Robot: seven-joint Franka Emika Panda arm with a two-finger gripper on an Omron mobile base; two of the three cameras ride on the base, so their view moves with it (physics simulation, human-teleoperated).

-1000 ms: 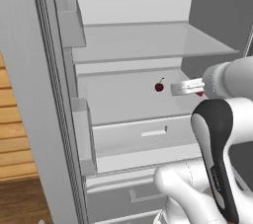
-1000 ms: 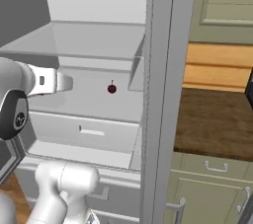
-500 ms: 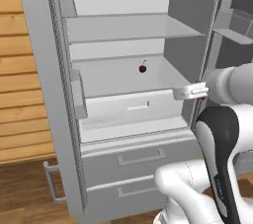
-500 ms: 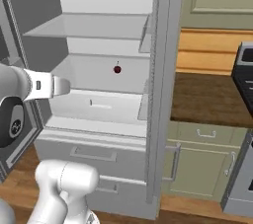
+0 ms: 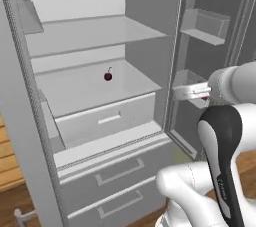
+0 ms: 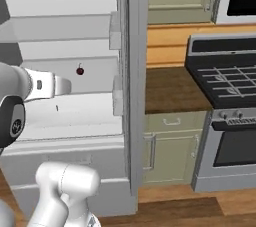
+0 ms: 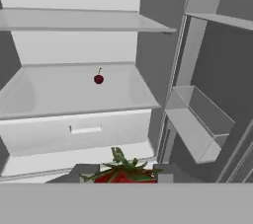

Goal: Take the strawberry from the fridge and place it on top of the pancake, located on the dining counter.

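The fridge (image 5: 95,36) stands open in front of me, its white shelves (image 7: 74,20) bare apart from one dark cherry. My gripper (image 7: 123,174) is shut on the strawberry (image 7: 123,172), a bright red berry with a green leafy cap seen between the dark fingertips at the bottom of the hand view. In the left base view the gripper (image 5: 180,91) hangs outside the shelves, in front of the right door's bins. From the right base view the gripper (image 6: 66,86) points toward the fridge interior (image 6: 75,76). The pancake and the dining counter are out of view.
A dark cherry (image 5: 108,76) (image 7: 99,79) with a thin stem lies on the lower shelf. Door bins (image 5: 202,23) jut from the open right door beside my hand. Two grey drawers (image 5: 115,171) sit below. A stove (image 6: 225,76) and a wood-topped wall counter (image 6: 170,91) stand to the right.
The whole picture has shifted as the base moved. My gripper, still shut, has moved with the base and is now by the right door's bins. The cherry stays on its shelf.
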